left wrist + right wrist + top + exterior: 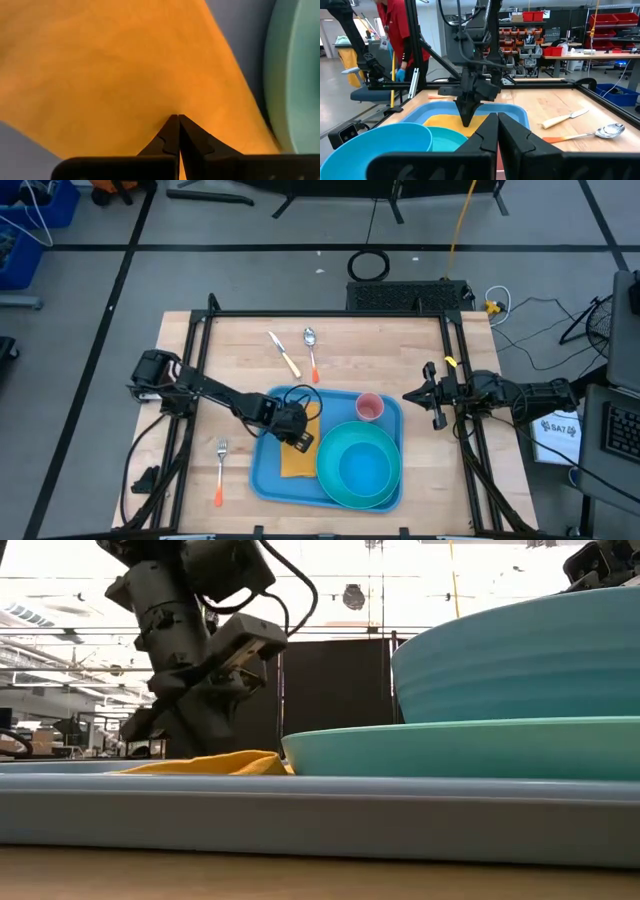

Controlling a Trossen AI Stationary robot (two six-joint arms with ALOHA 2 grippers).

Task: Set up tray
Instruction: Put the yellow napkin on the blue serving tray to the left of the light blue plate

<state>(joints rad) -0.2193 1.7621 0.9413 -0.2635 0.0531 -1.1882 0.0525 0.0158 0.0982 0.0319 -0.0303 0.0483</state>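
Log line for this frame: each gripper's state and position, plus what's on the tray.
left gripper: shut on orange napkin, on tray | right gripper: shut, idle at table's right edge | tray holds plate, bowl, pink cup

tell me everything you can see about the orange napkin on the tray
The orange napkin is a soft, matte cloth, roughly rectangular, lying mostly flat on the blue tray, with one part humped up in the low view. It sits beside the turquoise plate, its edge at or under the rim. The left gripper is down on it, fingers shut and pressed into the fabric. The right gripper waits off the tray.

workshop, red parts bins [615, 22], shelving [520, 37]
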